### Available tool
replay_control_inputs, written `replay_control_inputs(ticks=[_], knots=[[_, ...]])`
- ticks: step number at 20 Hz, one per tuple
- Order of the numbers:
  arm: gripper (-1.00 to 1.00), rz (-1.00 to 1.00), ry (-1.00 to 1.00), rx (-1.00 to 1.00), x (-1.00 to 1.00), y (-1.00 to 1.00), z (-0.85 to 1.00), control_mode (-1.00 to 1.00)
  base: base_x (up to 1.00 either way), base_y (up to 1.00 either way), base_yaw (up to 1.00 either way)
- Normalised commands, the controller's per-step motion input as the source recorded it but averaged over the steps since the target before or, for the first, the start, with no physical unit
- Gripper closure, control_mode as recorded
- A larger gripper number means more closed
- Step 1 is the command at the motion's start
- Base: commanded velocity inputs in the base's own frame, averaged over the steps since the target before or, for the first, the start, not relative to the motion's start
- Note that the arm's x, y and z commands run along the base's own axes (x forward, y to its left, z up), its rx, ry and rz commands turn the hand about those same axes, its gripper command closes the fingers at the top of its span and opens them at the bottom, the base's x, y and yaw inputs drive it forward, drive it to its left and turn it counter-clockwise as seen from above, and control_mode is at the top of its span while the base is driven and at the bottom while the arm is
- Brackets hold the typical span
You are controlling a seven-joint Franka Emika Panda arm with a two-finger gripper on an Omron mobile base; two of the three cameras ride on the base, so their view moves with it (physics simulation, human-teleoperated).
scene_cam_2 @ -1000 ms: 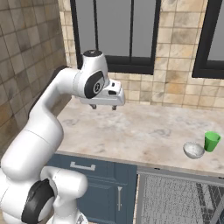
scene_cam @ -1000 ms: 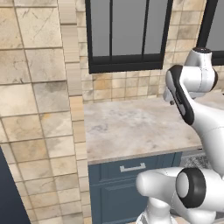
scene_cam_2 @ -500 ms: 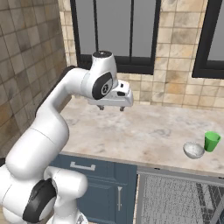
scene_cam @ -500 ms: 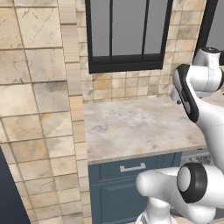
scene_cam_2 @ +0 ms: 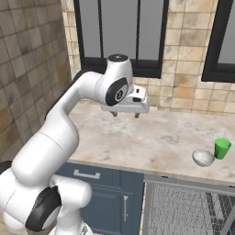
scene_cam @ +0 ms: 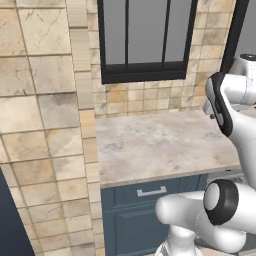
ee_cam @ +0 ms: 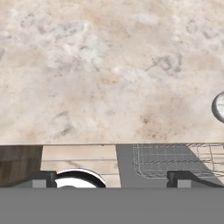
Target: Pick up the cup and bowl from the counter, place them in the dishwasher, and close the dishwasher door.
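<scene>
A green cup (scene_cam_2: 222, 148) stands upright on the counter (scene_cam_2: 151, 137) at its right end, and a small grey bowl (scene_cam_2: 203, 157) sits just left of it, near the front edge. My gripper (scene_cam_2: 125, 114) hangs open and empty above the counter's middle, well left of both. In the hand view the gripper (ee_cam: 113, 179) looks down on the counter (ee_cam: 96, 74), with the bowl's rim (ee_cam: 219, 107) at the right edge. The dishwasher (scene_cam_2: 193, 206) stands open below the cup and bowl, its wire rack (ee_cam: 175, 159) showing. Its door is folded down beneath the rack.
Dark blue cabinets with a silver-handled drawer (scene_cam_2: 85, 174) sit under the counter left of the dishwasher. A tan tiled wall with dark-framed windows (scene_cam_2: 119, 36) backs the counter. A tiled pillar (scene_cam: 50, 125) closes off the counter's left end.
My arm has swung to the right along the counter, carrying the open gripper closer to the cup and bowl. The cup and bowl have not moved.
</scene>
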Motion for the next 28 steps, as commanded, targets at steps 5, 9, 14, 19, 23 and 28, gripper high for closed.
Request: replay_control_inputs(ticks=[5,9,14,19,23,28], knots=[[-1.0,0.0,0.0,0.0,0.0,-0.37,0.0,-1.0,0.0,0.0,0.0],[-1.0,0.0,0.0,0.0,0.0,-0.35,0.0,-1.0,0.0,0.0,0.0],[-1.0,0.0,0.0,-0.02,0.01,-0.25,-0.09,-1.0,0.0,0.0,0.0],[-1.0,0.0,0.0,-0.05,0.0,-0.23,-0.14,-1.0,0.0,0.0,0.0],[-1.0,0.0,0.0,-0.05,0.0,-0.26,-0.13,-1.0,0.0,0.0,0.0],[-1.0,0.0,0.0,-0.03,0.05,-0.3,-0.06,-1.0,0.0,0.0,0.0]])
